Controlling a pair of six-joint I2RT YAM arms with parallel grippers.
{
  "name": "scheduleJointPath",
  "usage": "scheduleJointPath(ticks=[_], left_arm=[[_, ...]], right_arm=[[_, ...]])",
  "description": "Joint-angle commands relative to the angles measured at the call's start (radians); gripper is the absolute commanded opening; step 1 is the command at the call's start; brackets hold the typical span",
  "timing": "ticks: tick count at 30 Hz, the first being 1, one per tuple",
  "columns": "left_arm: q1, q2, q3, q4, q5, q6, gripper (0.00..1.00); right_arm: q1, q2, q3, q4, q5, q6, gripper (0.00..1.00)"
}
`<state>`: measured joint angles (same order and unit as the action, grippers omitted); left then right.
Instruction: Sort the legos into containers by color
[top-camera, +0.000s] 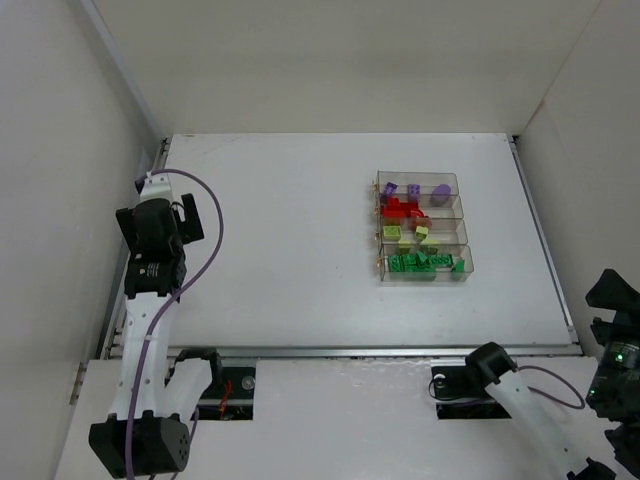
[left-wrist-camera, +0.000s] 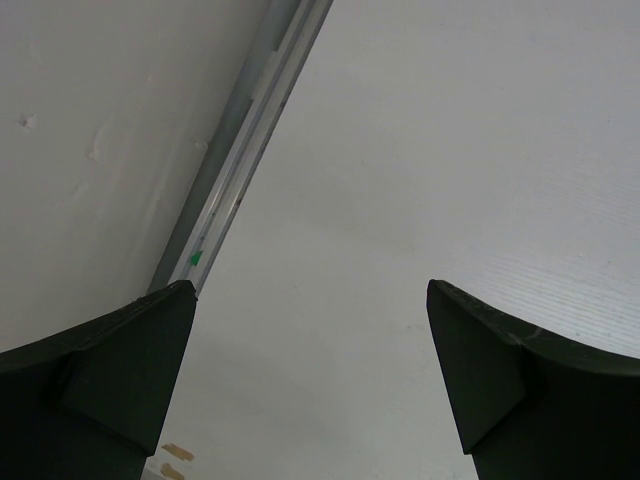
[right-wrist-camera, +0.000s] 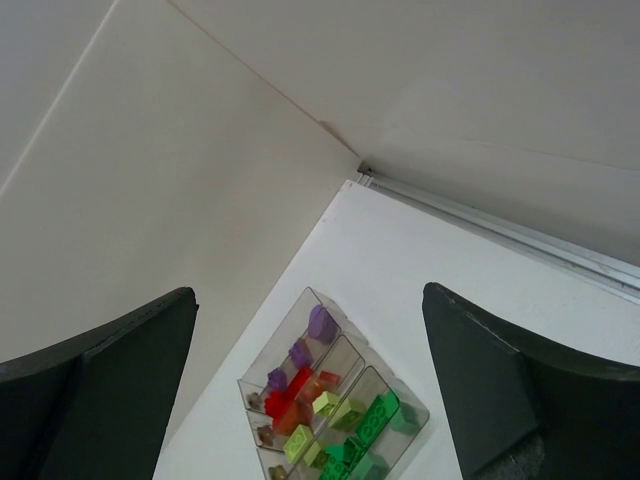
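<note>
The containers (top-camera: 418, 174) are four clear bins in one block at the right of the white table, and they also show in the right wrist view (right-wrist-camera: 272, 340). The legos lie inside by colour: purple (top-camera: 413, 189) in the far bin, then red (top-camera: 400, 209), yellow-green (top-camera: 408, 235) and dark green (top-camera: 425, 264) in the near bin. The same rows show in the right wrist view as purple (right-wrist-camera: 320, 322), red (right-wrist-camera: 285, 400), yellow-green (right-wrist-camera: 325, 405) and dark green (right-wrist-camera: 375, 415). My left gripper (top-camera: 190, 215) (left-wrist-camera: 308, 290) is open and empty over bare table at the far left. My right gripper (top-camera: 612, 295) (right-wrist-camera: 306, 292) is open and empty, raised off the table's right edge.
White enclosure walls stand on three sides. A metal rail (left-wrist-camera: 250, 130) with a small green mark (left-wrist-camera: 196, 258) runs along the table's left edge. A purple cable (top-camera: 215, 225) loops off the left arm. Cut-outs (top-camera: 230, 385) sit by the arm bases.
</note>
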<state>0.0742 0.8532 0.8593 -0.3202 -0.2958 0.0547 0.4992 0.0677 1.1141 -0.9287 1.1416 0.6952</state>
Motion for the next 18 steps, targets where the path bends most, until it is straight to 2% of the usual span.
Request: scheduleJointPath(ticks=[1,5,18], left_arm=[[0.004,-0.032,0.001,0.026,-0.019,-0.016,1.0],[0.004,-0.032,0.001,0.017,-0.009,-0.016,1.0],[0.004,-0.091,0.01,-0.002,0.0,-0.016,1.0]], right_arm=[[0.001,0.038,0.099,-0.131,0.032,0.059,1.0],[0.001,0.052,0.118,-0.182,0.018,0.087,1.0],[0.001,0.02,0.107,-0.191,-0.054,0.096,1.0]])
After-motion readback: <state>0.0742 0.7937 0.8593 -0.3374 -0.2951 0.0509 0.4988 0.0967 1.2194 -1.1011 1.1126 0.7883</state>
